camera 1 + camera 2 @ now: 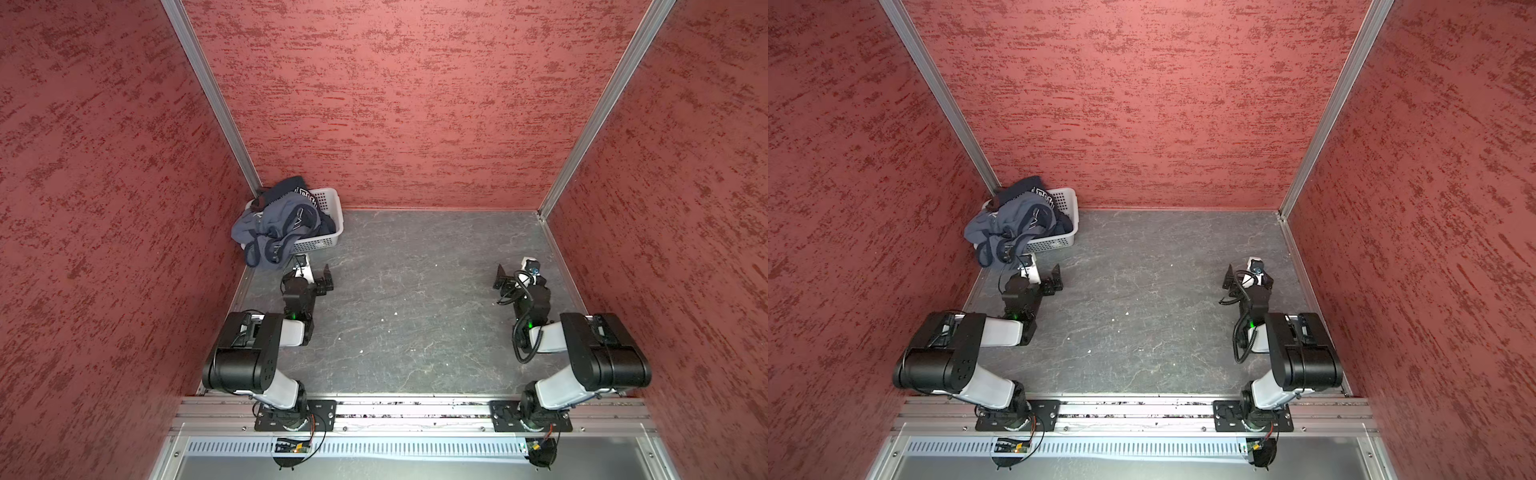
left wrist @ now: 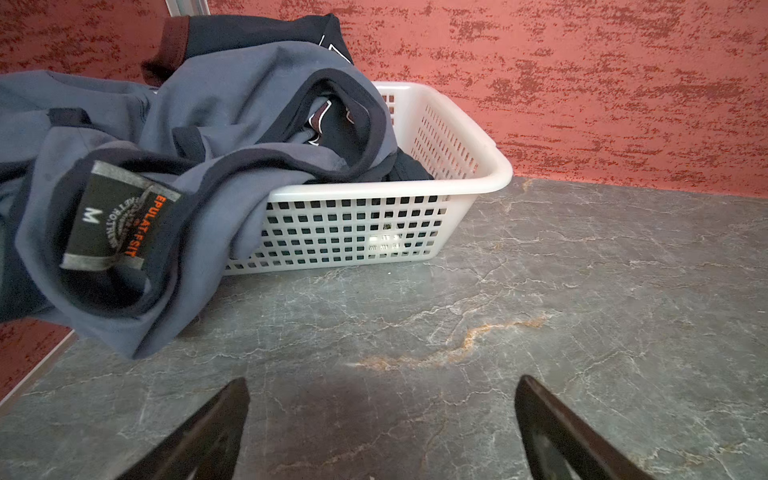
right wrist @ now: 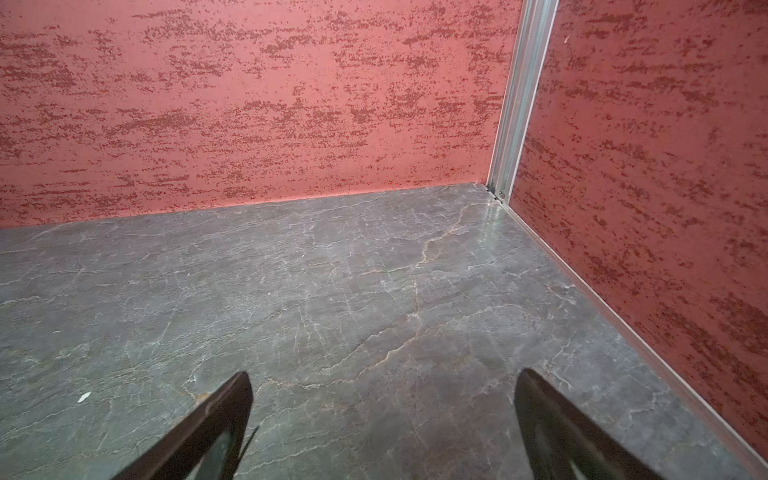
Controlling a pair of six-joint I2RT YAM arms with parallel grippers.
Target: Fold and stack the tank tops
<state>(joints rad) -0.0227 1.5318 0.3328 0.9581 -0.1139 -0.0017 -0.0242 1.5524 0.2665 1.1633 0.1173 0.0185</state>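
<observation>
Left gripper (image 2: 382, 384) is hovering at 9 o'clock over the grey marbled table (image 1: 415, 291), jaws spread wide, grasping nothing. Right gripper (image 3: 384, 376) is hovering at 3 o'clock, likewise released and empty.

Count: two grippers, two tank tops, one white basket (image 2: 492, 180). It is sitting at 11 o'clock on the table in both top views.

The grey-blue tank top (image 2: 232, 99), navy-trimmed, is spilling over its 8 o'clock rim and hanging outside. The navy tank top (image 2: 257, 35), maroon-trimmed, is lying bunched beneath it in the basket.

The neck label (image 2: 112, 216) on the grey-blue one is showing a white "M" and orange lettering, possibly "EPULAT·F SIT". Its round print is blurring out. White-outlined characters on the navy are showing only partly, unreadable.
</observation>
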